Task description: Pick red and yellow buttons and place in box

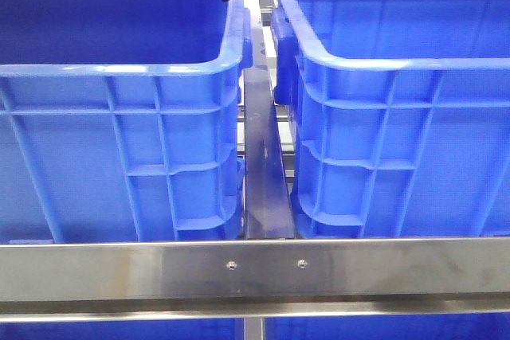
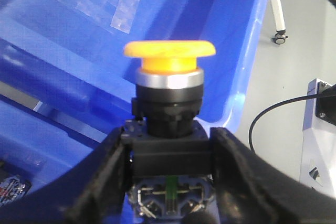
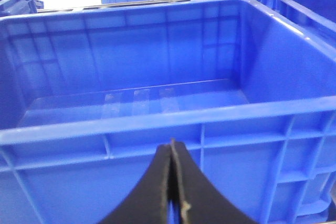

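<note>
Yellow button [image 2: 169, 59] upright, body pinched between left tool [image 2: 170, 153] fingers, above blue box [image 2: 79, 51] interior. Right tool [image 3: 173, 182] pressed together, holding nothing, facing blue crate [image 3: 157, 124] wall. Front view: dark arm part at 12 o'clock.

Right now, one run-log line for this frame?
left gripper: shut on yellow button, above blue crate | right gripper: shut, empty, facing crate | red button: not visible
</note>
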### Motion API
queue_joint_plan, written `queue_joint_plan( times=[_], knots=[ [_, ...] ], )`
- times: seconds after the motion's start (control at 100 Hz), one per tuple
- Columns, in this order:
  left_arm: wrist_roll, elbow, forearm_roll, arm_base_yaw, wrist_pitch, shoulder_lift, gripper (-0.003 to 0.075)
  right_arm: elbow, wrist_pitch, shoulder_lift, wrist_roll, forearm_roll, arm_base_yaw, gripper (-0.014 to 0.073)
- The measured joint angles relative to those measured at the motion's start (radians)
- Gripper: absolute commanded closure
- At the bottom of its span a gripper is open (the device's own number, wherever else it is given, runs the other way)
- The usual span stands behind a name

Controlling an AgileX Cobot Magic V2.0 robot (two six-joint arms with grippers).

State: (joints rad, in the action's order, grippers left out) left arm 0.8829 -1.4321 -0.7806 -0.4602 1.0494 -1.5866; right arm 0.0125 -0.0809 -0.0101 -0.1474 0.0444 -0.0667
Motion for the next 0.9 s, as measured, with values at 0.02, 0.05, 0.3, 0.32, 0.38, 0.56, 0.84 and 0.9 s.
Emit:
queue_joint_plan(
  times=[0.02,0.05,0.3,0.32,0.38,0.56,0.84,0.9],
  knots=[
    [0.000,0.000,0.000,0.000,0.000,0.000,0.0459,0.015,-0.018,0.000,0.000,0.000,0.000,0.0655],
    [0.000,0.000,0.000,0.000,0.000,0.000,0.0459,0.038,-0.045,0.000,0.000,0.000,0.000,0.0655],
    [0.000,0.000,0.000,0.000,0.002,0.000,0.0459,0.265,-0.345,0.110,0.000,0.000,0.000,0.0655],
    [0.000,0.000,0.000,0.000,0.002,0.000,0.0459,0.281,-0.362,0.127,0.000,0.000,0.000,0.0655],
    [0.000,0.000,0.000,0.000,0.002,0.000,0.0459,0.320,-0.399,0.170,0.000,0.000,0.000,0.0655],
    [0.000,0.000,0.000,0.000,0.002,0.000,0.0459,0.411,-0.459,0.316,0.000,0.000,0.000,0.0515],
    [0.000,0.000,0.000,0.000,0.004,0.000,0.0459,0.524,-0.463,0.513,0.000,-0.015,0.000,0.0060],
    [0.000,0.000,0.000,0.000,0.004,0.000,0.0459,0.551,-0.467,0.546,0.000,-0.035,0.000,0.0055]
  ],
)
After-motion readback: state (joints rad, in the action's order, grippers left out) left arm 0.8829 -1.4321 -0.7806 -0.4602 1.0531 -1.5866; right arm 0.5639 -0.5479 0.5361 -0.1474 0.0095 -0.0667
